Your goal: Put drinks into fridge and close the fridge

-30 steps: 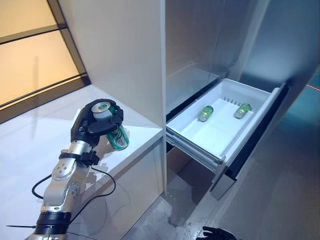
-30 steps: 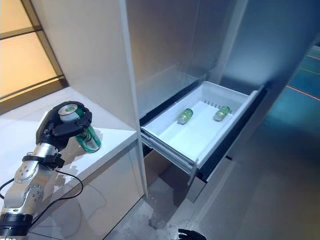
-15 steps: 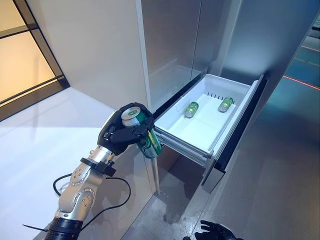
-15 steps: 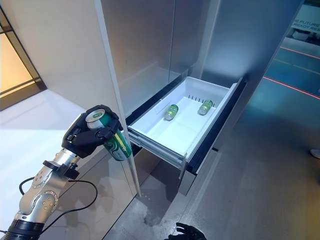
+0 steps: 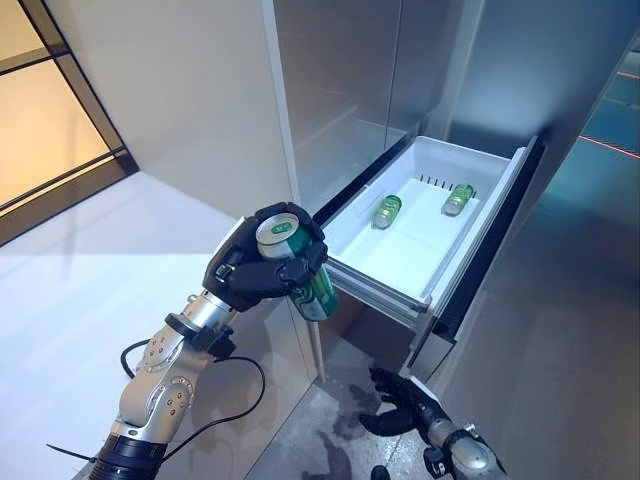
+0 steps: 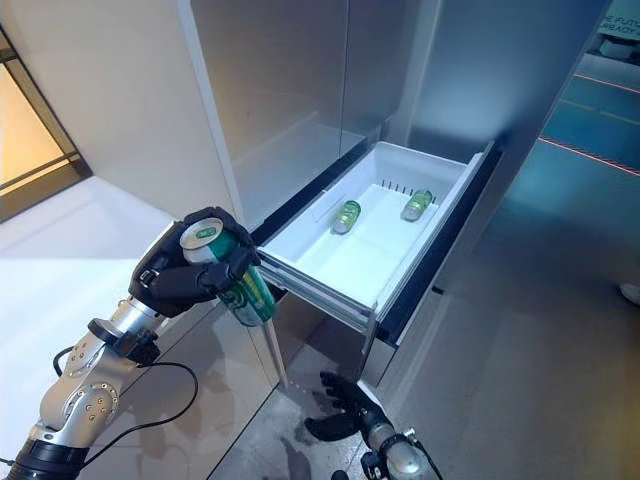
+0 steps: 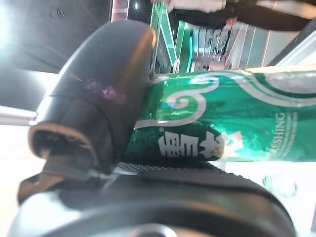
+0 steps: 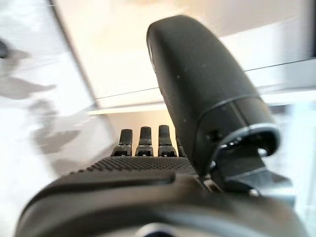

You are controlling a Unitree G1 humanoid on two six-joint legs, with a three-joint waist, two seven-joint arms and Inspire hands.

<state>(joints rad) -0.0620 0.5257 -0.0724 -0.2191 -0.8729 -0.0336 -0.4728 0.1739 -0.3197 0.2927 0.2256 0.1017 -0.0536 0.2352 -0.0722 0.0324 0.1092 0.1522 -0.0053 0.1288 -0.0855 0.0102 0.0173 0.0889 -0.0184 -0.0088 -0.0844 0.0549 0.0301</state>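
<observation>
my left hand [image 5: 262,272] wrapped tight round green can [image 5: 305,275], fingers + thumb curled on it. can tilted, top up, held in air just beside front left corner of open fridge drawer [image 5: 440,275], not over it yet. 2 more green cans [image 5: 386,211] [image 5: 458,198] lying on sides near drawer back, apart from each other. my right hand [image 5: 400,405] in air in front of drawer, fingers spread, holding nothing.

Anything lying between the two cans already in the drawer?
No. In the left eye view, only bare white drawer floor separates the nearer can from the farther can; the third can is in the left hand.
</observation>
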